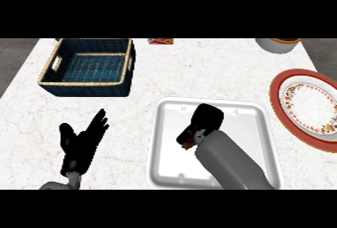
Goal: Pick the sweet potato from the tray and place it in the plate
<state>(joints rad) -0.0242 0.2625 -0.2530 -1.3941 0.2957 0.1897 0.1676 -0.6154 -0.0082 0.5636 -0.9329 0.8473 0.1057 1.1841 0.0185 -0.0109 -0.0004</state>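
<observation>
Sweet potato (189,141): only a small orange-brown patch shows, just under the curled fingers (186,133) of the right hand (205,120), over the white tray (172,147); its shape and full length are hidden by the hand. The fingers of this hand curl round the sweet potato, and the grey forearm behind them covers the lower right part of the tray. Whether the sweet potato touches the tray floor cannot be told. Well to the right of the fingers lies the plate (289,80), red-rimmed with a patterned white centre, cut off by the view's right edge. The left hand (80,144) rests open, fingers up, well to the left of the tray, over the marbled desk (217,67). Beyond the fingers, up and to the left, stands a dark blue basket (85,87). At the far edge, a small red object (161,41) and a grey vessel (280,45) are cut off and hard to identify.
</observation>
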